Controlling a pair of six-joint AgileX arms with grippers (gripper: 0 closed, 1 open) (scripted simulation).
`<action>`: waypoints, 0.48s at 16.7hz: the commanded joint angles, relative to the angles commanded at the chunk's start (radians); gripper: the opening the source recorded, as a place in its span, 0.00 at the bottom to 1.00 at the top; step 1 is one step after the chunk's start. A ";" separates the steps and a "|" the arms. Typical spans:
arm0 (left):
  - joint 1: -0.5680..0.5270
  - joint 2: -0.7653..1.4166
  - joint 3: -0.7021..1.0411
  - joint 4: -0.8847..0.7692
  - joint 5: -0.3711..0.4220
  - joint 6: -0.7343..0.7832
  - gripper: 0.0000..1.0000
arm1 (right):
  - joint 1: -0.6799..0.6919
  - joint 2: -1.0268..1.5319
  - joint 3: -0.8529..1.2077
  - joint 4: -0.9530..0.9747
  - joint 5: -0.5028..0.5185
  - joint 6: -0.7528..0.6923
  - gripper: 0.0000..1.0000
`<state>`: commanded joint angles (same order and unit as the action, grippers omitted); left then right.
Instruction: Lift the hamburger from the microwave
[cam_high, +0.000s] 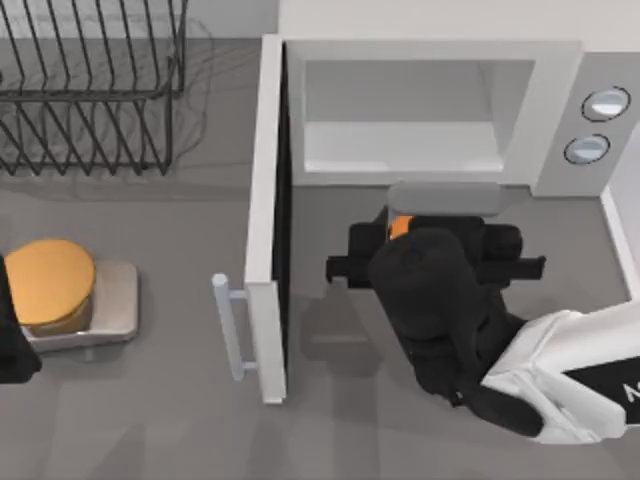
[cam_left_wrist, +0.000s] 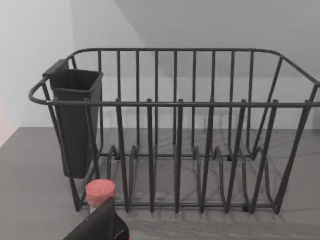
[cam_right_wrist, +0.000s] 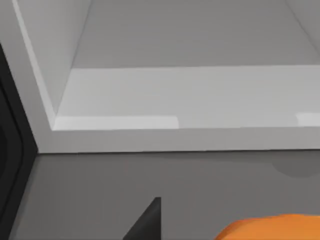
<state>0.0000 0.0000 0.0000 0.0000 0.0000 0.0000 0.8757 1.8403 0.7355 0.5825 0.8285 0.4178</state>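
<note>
Standing at the table's far right, the microwave (cam_high: 440, 110) has its door (cam_high: 266, 215) swung wide toward the near edge, the white bar handle (cam_high: 232, 325) sticking out to the left, and the two round dials (cam_high: 597, 125) on its right side. The white cavity (cam_right_wrist: 190, 95) lies open and bare in the right wrist view. Just outside the opening, the right end effector (cam_high: 430, 245) hangs over the hamburger (cam_high: 399, 227), which shows as an orange sliver under the black wrist, with the grey wrist camera peeking out beside it toward the microwave. Whether the fingers are open or closed on the bun I cannot tell. In the right wrist view the orange bun (cam_right_wrist: 272, 227) sits close below the camera. Near the table's left edge a second burger (cam_high: 50, 283) rests on a silver square tray (cam_high: 115, 305), with the left arm (cam_high: 12, 340) parked beside it. A black wire rack (cam_left_wrist: 175, 130) occupies the far left corner.
</note>
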 joint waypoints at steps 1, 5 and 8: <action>0.000 0.000 0.000 0.000 0.000 0.000 1.00 | 0.000 0.042 -0.018 0.070 0.001 0.000 0.00; 0.000 0.000 0.000 0.000 0.000 0.000 1.00 | -0.003 0.171 -0.081 0.247 -0.002 -0.001 0.00; 0.000 0.000 0.000 0.000 0.000 0.000 1.00 | -0.005 0.192 -0.093 0.271 -0.003 -0.002 0.00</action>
<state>0.0000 0.0000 0.0000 0.0000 0.0000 0.0000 0.8708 2.0324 0.6425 0.8537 0.8256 0.4159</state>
